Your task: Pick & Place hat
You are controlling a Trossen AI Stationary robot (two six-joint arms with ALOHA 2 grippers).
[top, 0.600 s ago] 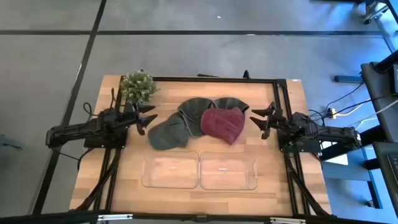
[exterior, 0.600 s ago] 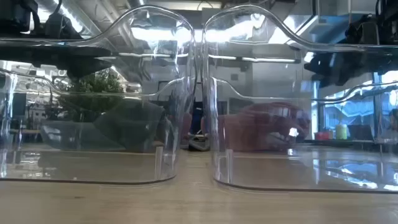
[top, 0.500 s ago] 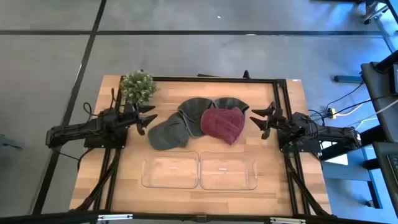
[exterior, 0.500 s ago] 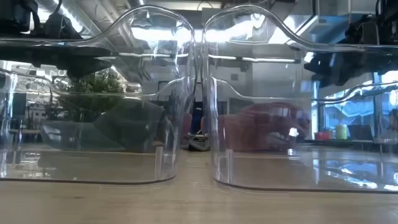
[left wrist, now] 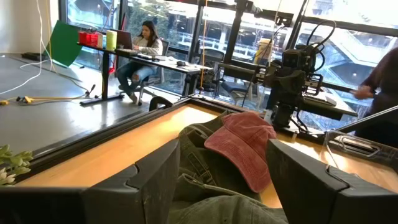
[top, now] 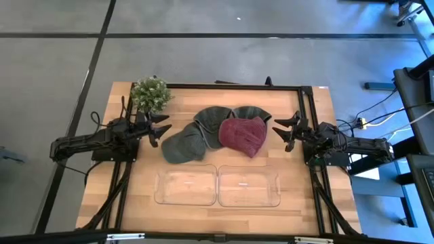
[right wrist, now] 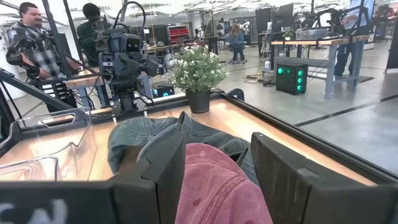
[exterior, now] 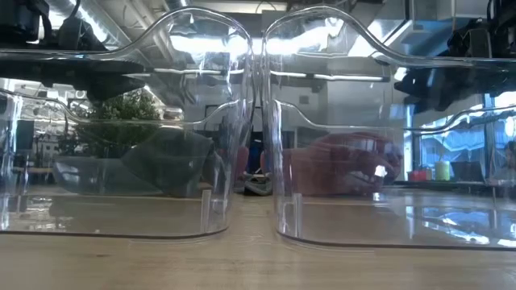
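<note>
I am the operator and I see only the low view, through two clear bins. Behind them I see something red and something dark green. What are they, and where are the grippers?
Observer: The red thing is a red cap, lying partly on a green cap.
Operator: Is there only one green cap?
Observer: No, a second green cap lies toward the left arm's side, beside the first.
Operator: And the grippers?
Observer: The left gripper and the right gripper are both open, one on each side of the caps, holding nothing.
Operator: Are the bins empty?
Observer: Yes, the left bin and the right bin hold nothing.
</note>
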